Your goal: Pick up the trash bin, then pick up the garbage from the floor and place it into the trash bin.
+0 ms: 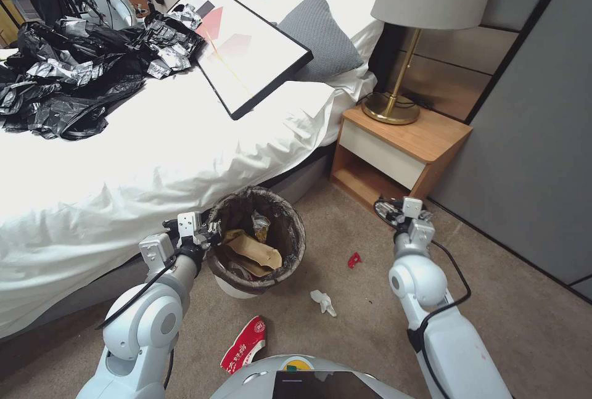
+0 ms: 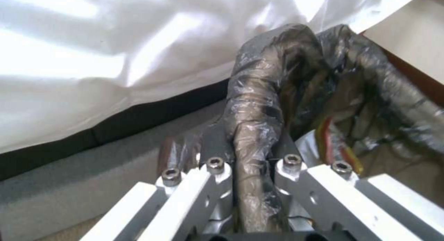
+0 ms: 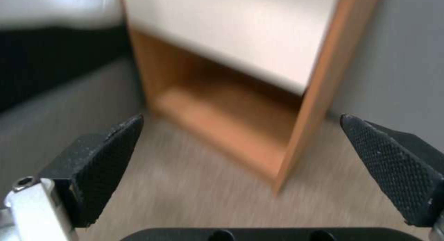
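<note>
Lying nearest on the carpet (image 1: 370,337) are a red-and-white wrapper (image 1: 244,344), a tissue wad (image 1: 323,301) and a red scrap (image 1: 353,259). The bin (image 1: 256,240) stands beside the bed (image 1: 154,158), holding a tan paper bag (image 1: 254,250) and a crumpled wrapper (image 1: 260,224); the rest inside is hard to make out. The left gripper (image 2: 252,161) is clamped on the bin's liner-covered rim. The right gripper (image 3: 240,157) hangs spread wide, holding nothing, above the carpet before the nightstand (image 1: 401,146).
</note>
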Available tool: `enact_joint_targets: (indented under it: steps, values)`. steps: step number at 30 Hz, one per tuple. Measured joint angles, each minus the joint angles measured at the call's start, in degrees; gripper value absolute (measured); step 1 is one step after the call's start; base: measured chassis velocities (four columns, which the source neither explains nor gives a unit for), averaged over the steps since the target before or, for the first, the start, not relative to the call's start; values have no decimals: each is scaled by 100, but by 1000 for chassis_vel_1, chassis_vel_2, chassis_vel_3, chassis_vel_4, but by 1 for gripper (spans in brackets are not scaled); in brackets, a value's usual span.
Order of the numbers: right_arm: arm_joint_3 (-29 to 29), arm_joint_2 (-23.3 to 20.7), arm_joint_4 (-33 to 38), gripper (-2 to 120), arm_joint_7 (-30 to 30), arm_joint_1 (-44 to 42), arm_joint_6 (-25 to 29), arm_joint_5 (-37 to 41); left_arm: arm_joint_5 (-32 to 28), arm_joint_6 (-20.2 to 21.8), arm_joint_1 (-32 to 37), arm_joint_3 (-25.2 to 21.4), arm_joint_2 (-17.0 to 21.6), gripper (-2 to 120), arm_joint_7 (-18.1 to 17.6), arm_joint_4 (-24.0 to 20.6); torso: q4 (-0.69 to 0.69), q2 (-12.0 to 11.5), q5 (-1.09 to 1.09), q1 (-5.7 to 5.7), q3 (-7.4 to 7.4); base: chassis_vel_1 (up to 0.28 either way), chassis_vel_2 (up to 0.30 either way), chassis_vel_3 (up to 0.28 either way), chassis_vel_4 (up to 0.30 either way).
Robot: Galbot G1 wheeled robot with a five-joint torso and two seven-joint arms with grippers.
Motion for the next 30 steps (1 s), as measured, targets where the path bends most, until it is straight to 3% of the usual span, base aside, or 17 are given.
enact_joint_targets:
  steps: [3,4,7,10,15,30]
  values:
    - [-202,-126,-454,100,241,614,-1254,1069,30,0,1,12,-8,5,4,4,2,0,0,0,0,0,0,0,0]
    - [-202,-126,-454,100,241,614,-1254,1069,30,0,1,12,-8,5,4,4,2,0,0,0,0,0,0,0,0]
    - [-439,-133,-1235,100,582,1096,-1471,2226,18,0,27,-11,12,5,-18,-21,3,0,0,0,0,0,0,0,0]
    - [-531,-90,-1723,100,624,1243,-1474,2451,0,0,42,-13,17,5,-31,-41,3,0,1,0,1,0,0,0,0]
    - [-582,88,-2578,100,534,1355,-1452,2361,5,0,52,-18,15,5,-18,-62,2,0,1,0,1,0,0,0,0]
    - [-294,398,-3323,100,417,1193,-1396,1998,35,0,12,34,49,5,79,34,1,0,0,0,0,0,0,0,0]
